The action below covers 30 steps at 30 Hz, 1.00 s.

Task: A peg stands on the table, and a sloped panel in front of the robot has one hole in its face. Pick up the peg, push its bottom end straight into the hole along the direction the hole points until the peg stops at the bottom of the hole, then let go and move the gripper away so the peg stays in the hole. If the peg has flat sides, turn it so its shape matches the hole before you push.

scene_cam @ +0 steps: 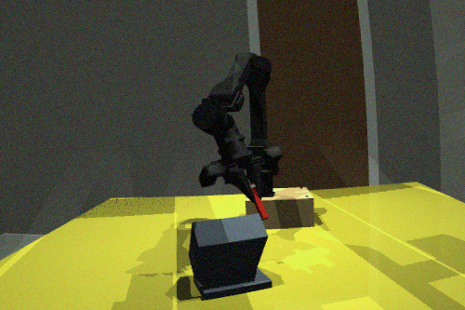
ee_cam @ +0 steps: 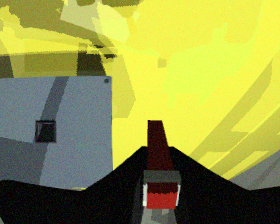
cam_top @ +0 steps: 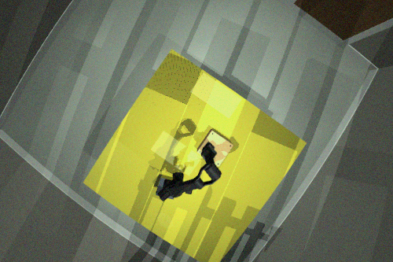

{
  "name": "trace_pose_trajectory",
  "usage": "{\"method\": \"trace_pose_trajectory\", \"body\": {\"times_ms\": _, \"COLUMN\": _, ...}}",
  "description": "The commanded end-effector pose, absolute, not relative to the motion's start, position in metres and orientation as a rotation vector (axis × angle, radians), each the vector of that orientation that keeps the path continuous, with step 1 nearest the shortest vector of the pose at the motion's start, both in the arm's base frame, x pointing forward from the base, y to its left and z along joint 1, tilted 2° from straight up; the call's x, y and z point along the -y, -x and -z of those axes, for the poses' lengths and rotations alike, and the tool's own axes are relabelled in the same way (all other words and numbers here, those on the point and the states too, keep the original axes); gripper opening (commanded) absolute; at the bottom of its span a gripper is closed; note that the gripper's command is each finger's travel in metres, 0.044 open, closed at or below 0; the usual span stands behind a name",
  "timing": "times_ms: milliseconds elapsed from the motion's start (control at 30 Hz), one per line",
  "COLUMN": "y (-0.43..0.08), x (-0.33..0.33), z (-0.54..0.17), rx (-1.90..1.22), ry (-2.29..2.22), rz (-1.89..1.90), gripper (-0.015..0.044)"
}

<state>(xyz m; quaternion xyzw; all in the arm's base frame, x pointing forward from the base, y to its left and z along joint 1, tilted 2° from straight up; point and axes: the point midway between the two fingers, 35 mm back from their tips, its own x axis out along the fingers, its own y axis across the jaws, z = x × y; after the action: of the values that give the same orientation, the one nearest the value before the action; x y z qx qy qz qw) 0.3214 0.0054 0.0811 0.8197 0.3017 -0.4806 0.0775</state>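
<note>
My gripper [scene_cam: 253, 188] [ee_cam: 156, 152] is shut on the red peg [scene_cam: 261, 208] [ee_cam: 158, 135]. The peg is held tilted, with its lower end sticking out beyond the fingertips, in the air. The blue-grey sloped panel [scene_cam: 228, 233] [ee_cam: 85, 110] stands on the table; in the wrist view its face is to the left of the peg, with a gap between them. The square hole [ee_cam: 46, 131] shows dark in that face, left of the peg and a little above the fingertips' level. In the top view the arm partly covers the panel, and the peg is hidden.
The arm's base stands on a pale wooden block [cam_top: 221, 142] [scene_cam: 302, 212] behind the panel. The yellow table [cam_top: 275, 167] [scene_cam: 130, 263] carries strong shadows and bright patches. A flat foot [scene_cam: 262, 283] juts out under the panel.
</note>
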Motion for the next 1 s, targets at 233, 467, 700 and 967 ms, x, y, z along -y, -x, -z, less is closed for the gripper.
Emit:
{"method": "trace_pose_trajectory", "body": {"times_ms": 233, "y": -0.321, "x": 0.007, "z": -0.083, "rx": -0.894, "ry": -2.501, "rz": 1.386, "gripper": 0.0}}
{"method": "trace_pose_trajectory", "body": {"times_ms": 467, "y": -0.321, "x": 0.016, "z": -0.084, "rx": -0.882, "ry": -2.53, "rz": 1.353, "gripper": 0.0}}
{"method": "trace_pose_trajectory", "body": {"times_ms": 700, "y": -0.321, "x": 0.024, "z": -0.086, "rx": -0.868, "ry": -2.558, "rz": 1.319, "gripper": 0.0}}
{"method": "trace_pose_trajectory", "body": {"times_ms": 967, "y": -0.32, "x": 0.034, "z": -0.087, "rx": -0.851, "ry": -2.589, "rz": 1.279, "gripper": 0.0}}
